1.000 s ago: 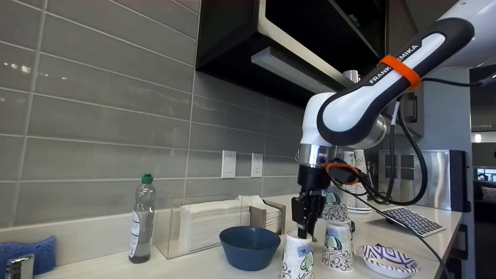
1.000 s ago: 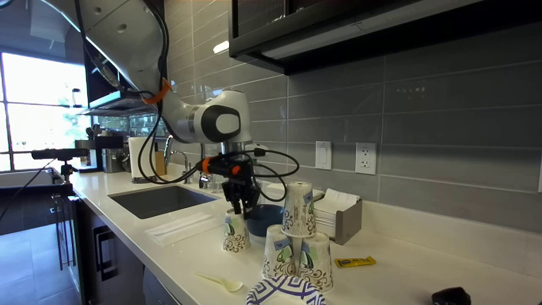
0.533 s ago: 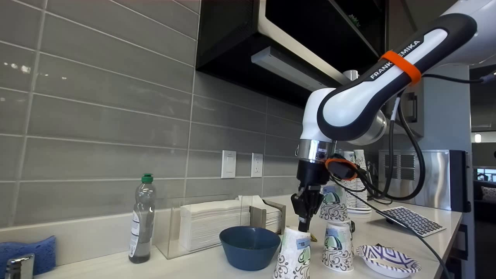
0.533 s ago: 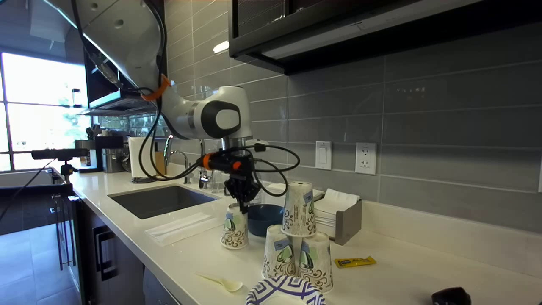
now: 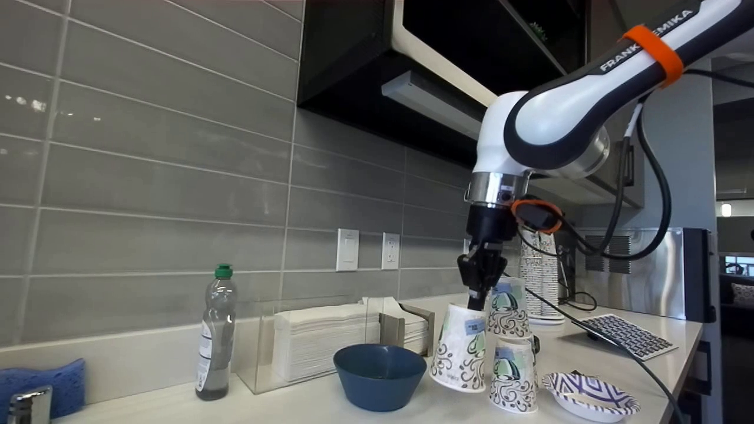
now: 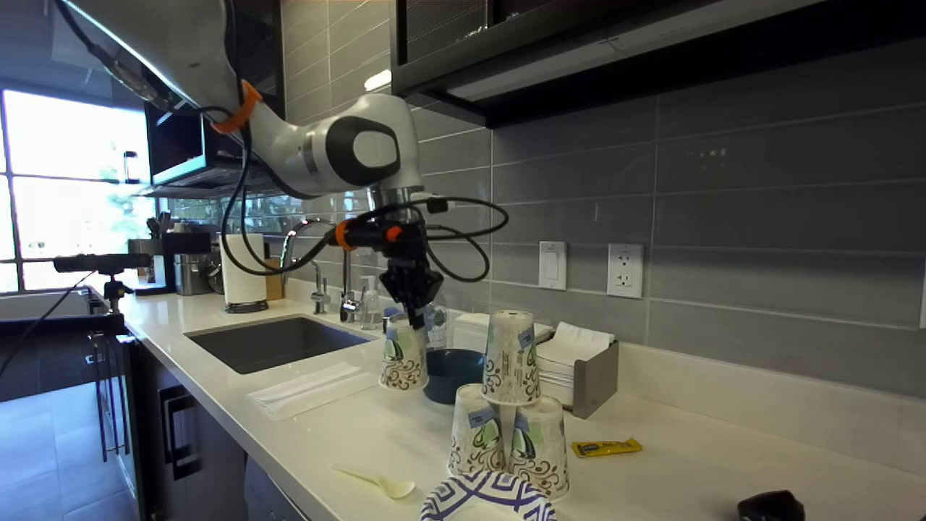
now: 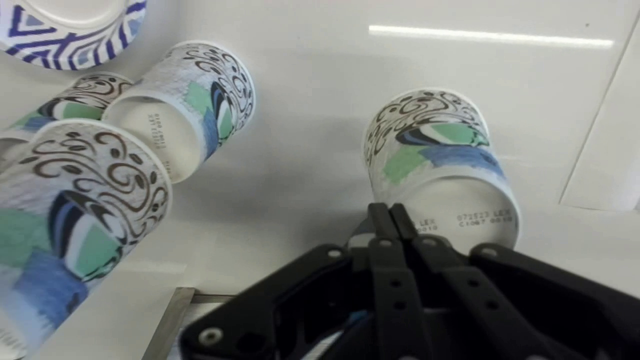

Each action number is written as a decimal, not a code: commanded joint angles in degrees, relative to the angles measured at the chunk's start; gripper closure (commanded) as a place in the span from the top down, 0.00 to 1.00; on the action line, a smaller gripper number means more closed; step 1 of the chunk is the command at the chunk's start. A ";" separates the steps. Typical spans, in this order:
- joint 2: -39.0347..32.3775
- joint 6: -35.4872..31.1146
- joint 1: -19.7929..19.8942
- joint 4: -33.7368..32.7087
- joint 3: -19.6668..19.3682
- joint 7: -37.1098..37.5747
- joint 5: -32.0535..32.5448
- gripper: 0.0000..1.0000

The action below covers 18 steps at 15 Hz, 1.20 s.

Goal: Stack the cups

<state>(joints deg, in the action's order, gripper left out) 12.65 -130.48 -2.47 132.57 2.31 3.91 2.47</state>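
My gripper (image 5: 475, 303) is shut on one white patterned cup (image 5: 459, 353), pinching its wall at the upper rim; both fingertips (image 7: 391, 210) are close together in the wrist view. This cup is upside down, slightly tilted and held above the counter. It also shows in an exterior view (image 6: 404, 358) and in the wrist view (image 7: 430, 135). Beside it stands a small pyramid of upside-down cups: a top cup (image 6: 511, 358) rests on two base cups (image 6: 476, 438) (image 6: 540, 456). In the wrist view the top cup (image 7: 95, 200) is nearest the camera.
A dark blue bowl (image 5: 380, 386) stands behind the held cup. A blue-and-white dish (image 6: 456, 499) lies by the pyramid. A napkin holder (image 6: 599, 380), a yellow packet (image 6: 606, 447), a spoon (image 6: 383, 483), flat napkins (image 6: 311, 391) and a sink (image 6: 278, 344) are around.
The gripper has closed on the lone cup's rim and lifted it off the counter. In the last half second the arm has risen with the cup. The pyramid has not moved.
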 commanded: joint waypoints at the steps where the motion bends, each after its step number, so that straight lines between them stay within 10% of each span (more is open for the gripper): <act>1: 8.64 6.54 1.37 0.60 1.00 3.13 4.01 0.01; 18: 16.93 20.84 7.39 -9.12 0.15 3.35 12.26 0.01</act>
<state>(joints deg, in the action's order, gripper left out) 29.38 -113.14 3.32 126.47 2.62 6.55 12.15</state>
